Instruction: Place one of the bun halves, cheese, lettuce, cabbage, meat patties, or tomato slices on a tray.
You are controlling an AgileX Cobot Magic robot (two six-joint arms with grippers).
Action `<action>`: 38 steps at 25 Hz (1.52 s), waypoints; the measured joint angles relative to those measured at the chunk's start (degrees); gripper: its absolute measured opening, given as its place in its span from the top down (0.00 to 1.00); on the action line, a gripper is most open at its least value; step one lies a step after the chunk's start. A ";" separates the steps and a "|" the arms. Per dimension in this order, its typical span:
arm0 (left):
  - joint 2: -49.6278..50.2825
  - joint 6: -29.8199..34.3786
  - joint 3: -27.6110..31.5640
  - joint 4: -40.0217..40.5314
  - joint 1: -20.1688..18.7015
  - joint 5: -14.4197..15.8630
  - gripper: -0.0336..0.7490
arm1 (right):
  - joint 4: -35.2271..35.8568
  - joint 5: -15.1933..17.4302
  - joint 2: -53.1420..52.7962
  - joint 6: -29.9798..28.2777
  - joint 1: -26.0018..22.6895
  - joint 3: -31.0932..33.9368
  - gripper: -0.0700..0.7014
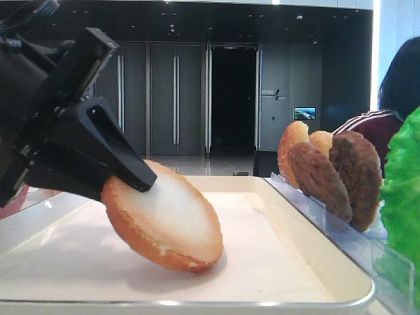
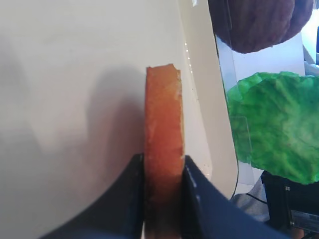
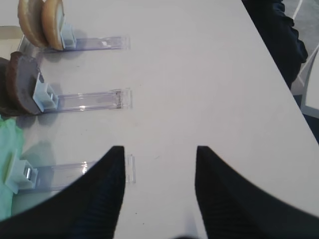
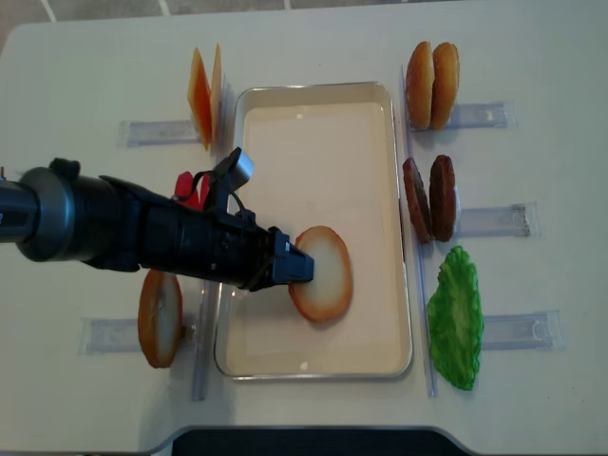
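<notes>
The left gripper (image 4: 296, 267) has its fingers (image 2: 195, 199) clamped on a bun half (image 4: 321, 274), tilted with its lower edge on the tray (image 4: 313, 142) liner — lower it flat before releasing, so it doesn't roll — while the right gripper (image 3: 159, 194) stands open above the desk (image 3: 199, 74).

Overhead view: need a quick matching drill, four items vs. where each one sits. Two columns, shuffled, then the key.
Items:
1. bun half in the left gripper
2. lettuce
3. meat patties
4. cheese

Places:
A. off the tray's upper left corner, standing on edge
B. right of the tray, middle row, standing on edge
C. over the tray liner, lower middle, tilted, lower edge on the paper
D. right of the tray, row nearest the bottom of the view

Pairs: 1-C, 2-D, 3-B, 4-A
</notes>
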 joint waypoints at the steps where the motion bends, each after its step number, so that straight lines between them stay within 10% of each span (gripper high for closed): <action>1: 0.18 0.31 0.00 -0.28 0.00 0.00 0.77 | 0.00 0.00 0.00 0.00 0.00 0.00 0.46; 8: 0.38 0.56 0.00 -0.35 0.00 0.05 0.72 | 0.00 0.00 0.00 0.00 0.00 0.00 0.46; 18: -0.25 -10.88 0.00 9.96 0.00 -1.36 0.33 | 0.00 0.00 0.00 0.00 0.00 0.00 0.46; 28: -7.61 -29.01 -0.35 26.89 0.00 -6.51 0.31 | 0.00 0.00 0.00 0.00 0.00 0.00 0.46; 38: -15.47 -45.74 -9.90 46.74 0.00 -0.68 0.31 | 0.00 0.00 0.00 0.00 0.00 0.00 0.46</action>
